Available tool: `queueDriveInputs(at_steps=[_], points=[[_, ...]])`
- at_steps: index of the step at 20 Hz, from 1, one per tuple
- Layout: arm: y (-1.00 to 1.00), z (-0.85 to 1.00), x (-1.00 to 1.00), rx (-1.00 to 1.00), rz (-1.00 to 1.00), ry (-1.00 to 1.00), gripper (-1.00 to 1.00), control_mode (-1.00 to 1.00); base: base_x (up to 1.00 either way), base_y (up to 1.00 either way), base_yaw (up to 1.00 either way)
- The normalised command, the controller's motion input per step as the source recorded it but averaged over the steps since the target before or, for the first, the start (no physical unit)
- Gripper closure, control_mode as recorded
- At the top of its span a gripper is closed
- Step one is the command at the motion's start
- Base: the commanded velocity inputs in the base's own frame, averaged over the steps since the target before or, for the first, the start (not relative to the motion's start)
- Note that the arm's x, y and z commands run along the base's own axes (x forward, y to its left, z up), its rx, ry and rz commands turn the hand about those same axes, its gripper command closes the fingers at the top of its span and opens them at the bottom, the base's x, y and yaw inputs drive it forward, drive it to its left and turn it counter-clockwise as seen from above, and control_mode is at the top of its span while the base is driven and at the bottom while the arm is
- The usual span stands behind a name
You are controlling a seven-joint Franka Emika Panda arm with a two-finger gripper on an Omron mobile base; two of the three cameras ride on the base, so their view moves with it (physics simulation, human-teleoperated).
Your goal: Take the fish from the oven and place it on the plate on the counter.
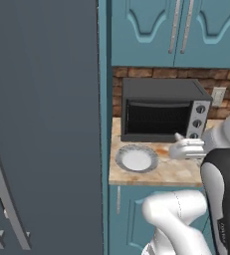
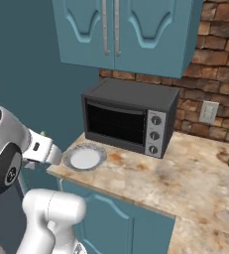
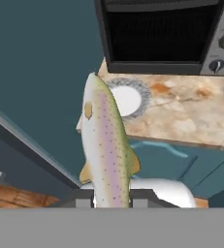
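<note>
The fish (image 3: 106, 145) is seen in the hand view clamped between the two fingertips of the gripper (image 3: 112, 199); the jaws are closed on its tail end and are held a narrow way apart by its body. The body rises from the fingers toward the top of that view, its head reaching up past the left side of the plate (image 3: 128, 98) to the level of its far edge, and pale silvery flanks, a pinkish stripe, dark speckles and yellowish fins are shown. In that view the fish is carried in the air, off the near-left corner of the counter (image 3: 191, 118), in front of the teal cabinet fronts and not resting on anything. The plate (image 1: 136, 159) is set on the counter (image 1: 173, 169) near its left end, just in front of the toaster oven (image 1: 164, 109), apart from it, and nothing is seen lying on it. In the right base view the hand is found at the left, just beside the near-left corner of the counter (image 2: 185, 173) and close to the plate (image 2: 84, 158), though the fingertips themselves cannot be made out there. Three knobs are shown on the toaster oven (image 2: 131, 116); no writing, brand or label can be read anywhere.
</note>
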Motion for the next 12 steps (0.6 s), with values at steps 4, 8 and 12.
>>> queueDriveInputs(at_steps=[4, 8, 12], points=[[-0.07, -0.5, 0.49, 0.0, 0.17, 0.0, 1.0, -1.0, 0.0, 0.0, 0.0], [0.0, -0.69, 0.65, -0.04, 0.15, -0.02, 1.0, -1.0, 0.0, 0.0, 0.0], [-0.02, -0.61, 0.68, -0.02, 0.14, -0.01, 1.0, -1.0, 0.0, 0.0, 0.0]])
